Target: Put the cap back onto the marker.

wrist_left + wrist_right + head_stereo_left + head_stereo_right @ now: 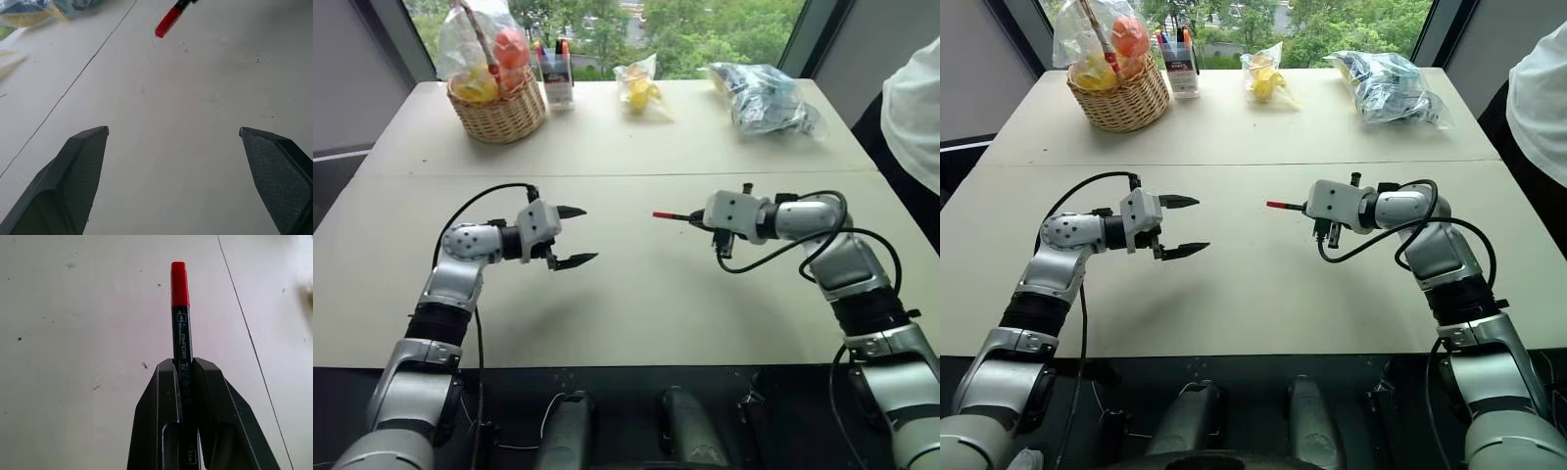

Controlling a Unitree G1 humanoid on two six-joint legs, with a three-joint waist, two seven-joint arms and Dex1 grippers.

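Since I am steering this from afar, here is what my screens give me, left to right.

Basket (pixel 504 116): at the far left of the table (pixel 636 294), wicker, a bag of fruit inside; a cup of pens (pixel 555 73) just beside it. Well apart from my arms.

Left gripper (pixel 576 236): hovering over the table, pointing toward the middle, jaws spread wide with nothing between them.

Gap between the arms: bare tabletop; the two grippers face each other, apart.

Cap (pixel 179 284): the small red piece sits on the end of the marker, aimed at my left gripper. I judge it seated, though I cannot tell how firmly.

Marker (pixel 182 340): held off the table, roughly level, its dark body pinched in my right gripper.

Right gripper (pixel 185 363): jaws pressed together on the marker's barrel, partway along.

Handling: I expect the marker to be light, stiff and smooth, so likely to slip or pivot under a sideways push. I would keep my grip on the barrel and press on the cap only along the marker's own line.

Far right: crumpled plastic bags (pixel 764 98) at the back, a person's white sleeve (pixel 915 108) at the table's edge.
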